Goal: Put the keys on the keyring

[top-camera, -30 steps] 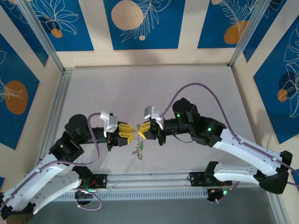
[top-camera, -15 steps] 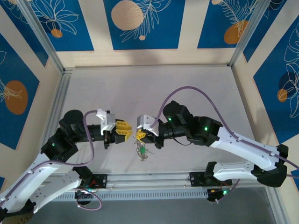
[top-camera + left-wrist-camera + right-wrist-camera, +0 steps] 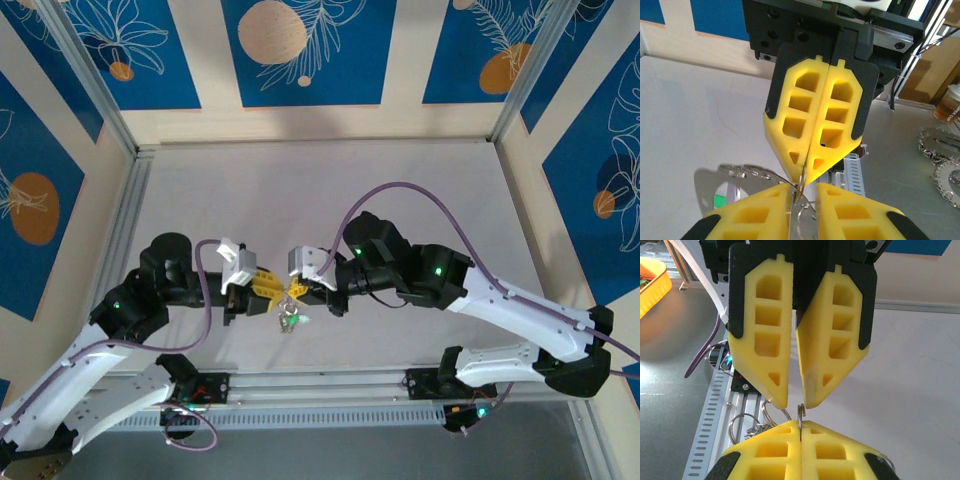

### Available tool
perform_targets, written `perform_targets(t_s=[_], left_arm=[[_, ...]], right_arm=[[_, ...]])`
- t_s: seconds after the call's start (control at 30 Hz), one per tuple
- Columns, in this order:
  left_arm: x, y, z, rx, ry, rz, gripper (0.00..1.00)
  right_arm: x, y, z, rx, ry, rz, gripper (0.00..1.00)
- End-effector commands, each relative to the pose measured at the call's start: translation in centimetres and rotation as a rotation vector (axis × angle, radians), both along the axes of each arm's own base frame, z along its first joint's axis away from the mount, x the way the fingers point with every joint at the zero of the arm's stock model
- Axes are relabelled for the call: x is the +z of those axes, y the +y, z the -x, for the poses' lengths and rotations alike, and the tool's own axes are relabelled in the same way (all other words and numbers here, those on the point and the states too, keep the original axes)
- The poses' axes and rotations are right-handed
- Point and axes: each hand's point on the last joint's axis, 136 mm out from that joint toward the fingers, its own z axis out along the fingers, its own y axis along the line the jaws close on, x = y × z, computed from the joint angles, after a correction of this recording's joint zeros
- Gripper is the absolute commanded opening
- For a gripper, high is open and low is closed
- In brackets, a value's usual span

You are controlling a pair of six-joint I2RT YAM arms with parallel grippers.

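Over the near middle of your table (image 3: 420, 190), toward 6 o'clock in the overhead view, the two grippers meet tip to tip. On the left, your left gripper (image 3: 268, 289) has its yellow fingers a narrow slit apart. The right wrist camera shows that gap plainly, with the tips just beside the top of the keyring (image 3: 800, 412) and not pinching it. The keyring's thin wire stands edge-on between the two sets of tips. On the right, your right gripper (image 3: 298, 287) has its fingers pressed together on that wire.

The keys (image 3: 290, 321) dangle in a small bunch at 6 o'clock from the fingertips, and one shows a green head.

In the right wrist view a yellow tray (image 3: 655, 290) sits at 10 o'clock with something green in it, too little of it showing to name. In the left wrist view a cup (image 3: 947, 102) stands at 3 o'clock, and you cannot make out its contents.
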Motion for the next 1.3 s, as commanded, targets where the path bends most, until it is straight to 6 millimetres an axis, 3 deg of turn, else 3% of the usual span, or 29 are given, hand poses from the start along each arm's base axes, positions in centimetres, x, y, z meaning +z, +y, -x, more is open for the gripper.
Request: perform_targets(t_s=[0.0,0.37,0.73,1.27], left_arm=[[0.9,0.2,1.2,-0.044,-0.028,0.011,0.19],[-0.5,-0.3,0.9,-0.045,-0.015,-0.036,0.16],[-1.4,-0.8,0.5,-0.040,-0.017,-0.078,0.00],[-1.7,-0.4,-1.0,0.060,-0.059,-0.110,0.00]], right_arm=[[1.9,0.3,0.6,0.032,-0.028,-0.041,0.00],[1.9,0.5,1.1,0.053,-0.033,-0.040,0.00],[1.9,0.9,1.5,0.079,-0.033,-0.050,0.00],[2.5,0.0,2.6,0.120,-0.052,-0.094,0.00]])
